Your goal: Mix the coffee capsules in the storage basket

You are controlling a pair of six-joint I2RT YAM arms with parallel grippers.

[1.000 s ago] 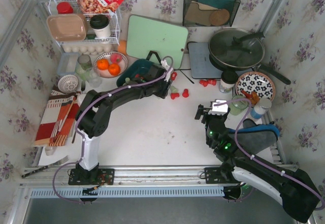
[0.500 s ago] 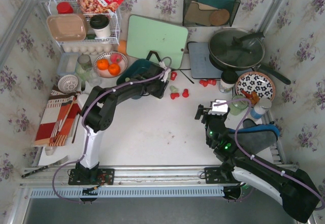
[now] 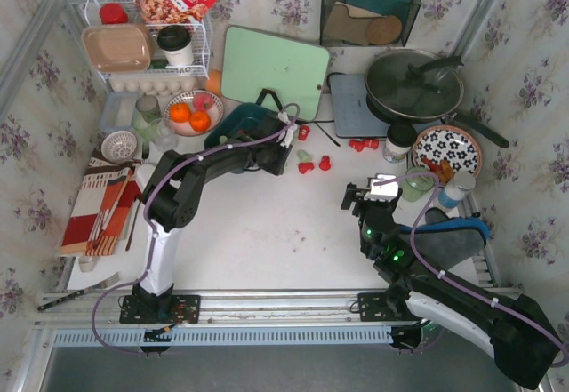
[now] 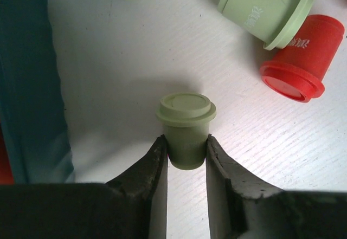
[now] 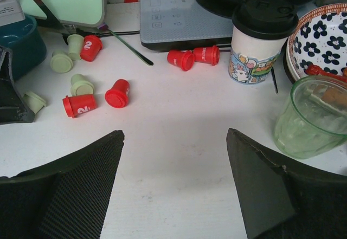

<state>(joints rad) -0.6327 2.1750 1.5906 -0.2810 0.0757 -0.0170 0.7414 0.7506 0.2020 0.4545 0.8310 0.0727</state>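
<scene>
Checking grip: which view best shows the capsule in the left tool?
Left wrist: the capsule sits central, fingers against both sides. Right wrist shows it small at the edge; top view hardly shows it.

2 robot arms share the same build. The left arm [image 3: 191, 179] has black jointed segments above a white lower link [image 3: 158, 263], with a lilac cable [image 3: 148, 198] looping along it. The right arm [image 3: 462, 312] is also black and white, with its own lilac cable [image 3: 442, 276] and small green lights [image 3: 391, 254] glowing at 1 joint. Each is fixed to a black base plate [image 3: 160, 308]. A white camera block [image 3: 384, 184] sits at the right wrist. The left pincer [image 4: 185, 141] has 2 matte black, wedge-shaped fingers [image 4: 143, 187]. The right pincer [image 5: 174, 135] has 2 broad black fingers [image 5: 70, 195], 1 of them finely ribbed.
</scene>
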